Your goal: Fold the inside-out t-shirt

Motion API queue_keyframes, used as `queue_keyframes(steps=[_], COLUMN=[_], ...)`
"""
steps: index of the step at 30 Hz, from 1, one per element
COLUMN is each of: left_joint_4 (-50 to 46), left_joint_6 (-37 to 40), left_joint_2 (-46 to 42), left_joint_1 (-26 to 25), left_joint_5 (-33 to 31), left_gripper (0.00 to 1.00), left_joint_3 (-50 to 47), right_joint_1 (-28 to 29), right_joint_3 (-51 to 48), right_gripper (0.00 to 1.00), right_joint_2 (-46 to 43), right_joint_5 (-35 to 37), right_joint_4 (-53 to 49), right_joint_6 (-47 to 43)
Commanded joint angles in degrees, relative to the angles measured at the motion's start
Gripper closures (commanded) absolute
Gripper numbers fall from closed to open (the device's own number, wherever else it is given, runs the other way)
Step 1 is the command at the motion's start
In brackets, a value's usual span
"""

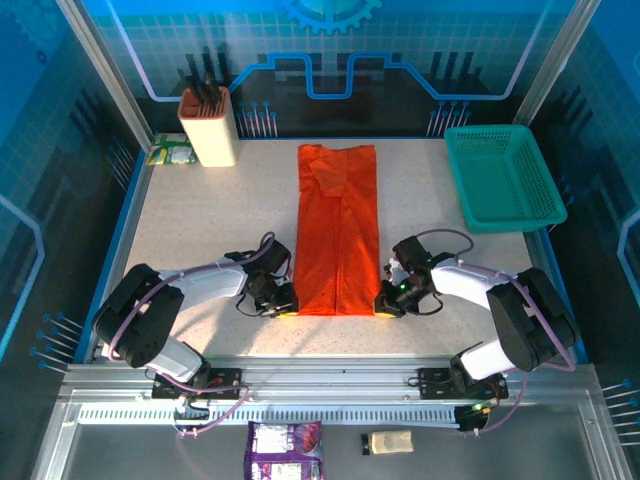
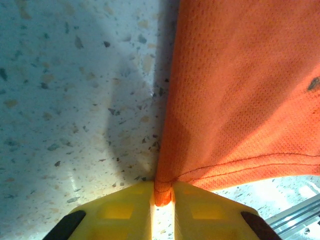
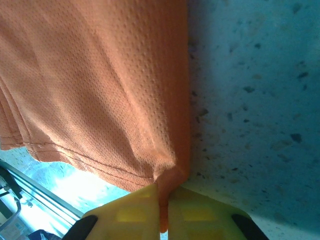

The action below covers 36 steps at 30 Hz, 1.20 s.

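We log two matching units.
- Item one, left arm (image 1: 190, 288): black rounded joint housings, white link shell, lilac-grey cable (image 1: 262, 243) looped near wrist.
- Item two, right arm (image 1: 490, 290): same black-and-white build, similar cable loop; we note small green light (image 1: 403, 286) near wrist.
- Tooling, left gripper (image 1: 284, 304) and right gripper (image 1: 388, 304): black bodies, yellow tips.
- Close up, we record left fingers (image 2: 120, 212) and right fingers (image 3: 132, 214): bright yellow moulded blocks, shallow rectangular recesses, black parts at outer corners.
- Mounting, bases (image 1: 195, 380): black plates.
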Motion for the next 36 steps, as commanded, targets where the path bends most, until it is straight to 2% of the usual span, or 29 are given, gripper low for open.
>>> queue_keyframes(steps=[1,4,9,11,15,24,36], left_joint_4=[2.68,2.71,1.19,0.13,-2.59,-6.29,-13.5], left_joint_6=[-1.13,-1.27,-1.03,-0.36,1.24,1.43,-2.94], left_joint_2=[1.0,0.93,-0.11,-0.9,-2.16,-5.53,-19.66], left_joint_1=[-1.11,-1.24,-1.46,-1.58,-2.15,-6.46,-13.83], left_joint_5=[2.89,3.18,2.59,2.72,2.4,3.59,10.4], left_gripper=[0.84,0.87,0.98,1.0,1.0,1.0,1.0], left_joint_3=[0.98,1.35,2.15,2.87,3.95,1.5,-6.54], right_joint_1=[0.69,0.69,0.8,0.95,1.46,4.46,11.92], right_joint_3=[-1.01,-1.08,-0.93,-0.3,0.85,0.82,-5.23], right_gripper=[0.88,0.89,0.92,0.95,1.0,1.0,1.0], right_joint_2=[-0.6,-0.87,-1.06,-1.38,-3.32,-8.84,-25.53], right_joint_5=[-0.58,-0.67,-0.96,-0.78,-0.18,1.17,-1.54], right_joint_4=[0.03,0.2,0.09,-0.77,-3.01,-9.79,-24.82], right_joint_6=[0.79,0.91,1.13,0.89,0.68,0.79,4.01])
